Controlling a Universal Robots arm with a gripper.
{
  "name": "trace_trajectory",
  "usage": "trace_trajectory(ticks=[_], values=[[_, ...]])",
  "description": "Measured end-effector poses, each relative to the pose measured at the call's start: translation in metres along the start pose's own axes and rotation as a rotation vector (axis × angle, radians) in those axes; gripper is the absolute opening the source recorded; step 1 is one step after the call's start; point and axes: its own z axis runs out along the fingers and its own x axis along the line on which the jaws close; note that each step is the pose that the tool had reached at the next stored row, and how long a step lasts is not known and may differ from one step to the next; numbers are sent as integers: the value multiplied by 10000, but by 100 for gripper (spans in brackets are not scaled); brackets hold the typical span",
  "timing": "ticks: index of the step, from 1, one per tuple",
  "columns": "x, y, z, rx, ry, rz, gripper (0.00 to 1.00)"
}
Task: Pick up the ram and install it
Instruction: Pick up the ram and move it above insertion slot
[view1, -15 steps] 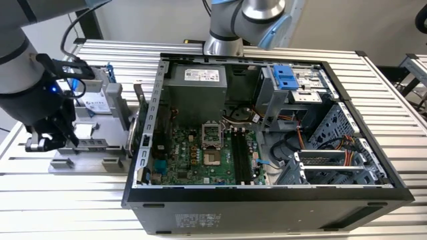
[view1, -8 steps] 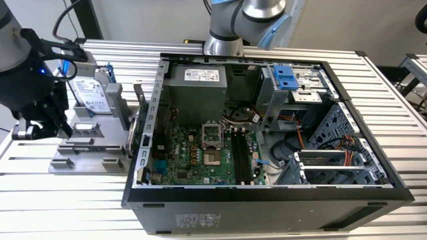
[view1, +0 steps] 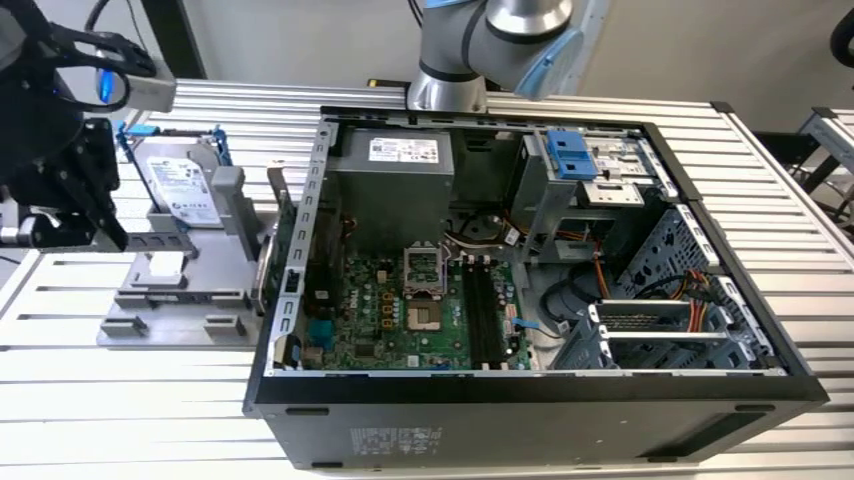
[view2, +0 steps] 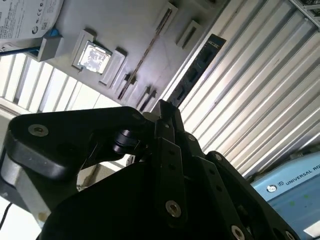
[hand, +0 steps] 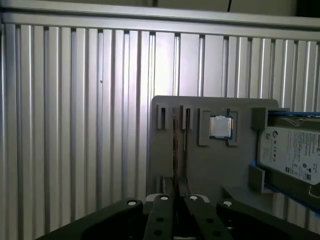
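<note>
**Tool state.** The gripper is at a narrow setting. Its two black fingers are drawn together and clamp one end of the ram. No visible gap remains on either side of the board. In the first wrist view, the fingertips of the gripper likewise sit close together.

**Held part.** The ram projects straight out beyond the fingertips. In the second wrist view it is seen almost edge-on, as a thin dark stick with black chips along its face. Its free end touches nothing. The grey fixture plate and the ribbed aluminium table lie behind it, apart from it.

**Items ahead of the tool.**
- The fixture plate lies directly beyond the fingertips in both wrist views.
- A second ram stick in holders on the plate runs roughly in line with the fingers.
- The processor sits in its pocket, just to one side of that stick.
- The hard drive, in its blue frame, is further to the same side.

**Items away from the tool.** In the exterior view the tool is at the exterior view's left, over the fixture plate. The open computer case stands beside the plate, toward the exterior view's right. The long black motherboard slots are inside the case, well apart from the tool. The arm rises behind the case.
</note>
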Motion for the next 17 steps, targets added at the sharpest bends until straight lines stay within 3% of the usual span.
trace_trajectory(ticks=[8, 9, 17], values=[[-25, 3, -346, -3, -8, 0, 0], [-23, 3, -349, 2, -123, -3, 0], [-24, 3, -361, 0, -130, -1, 0]])
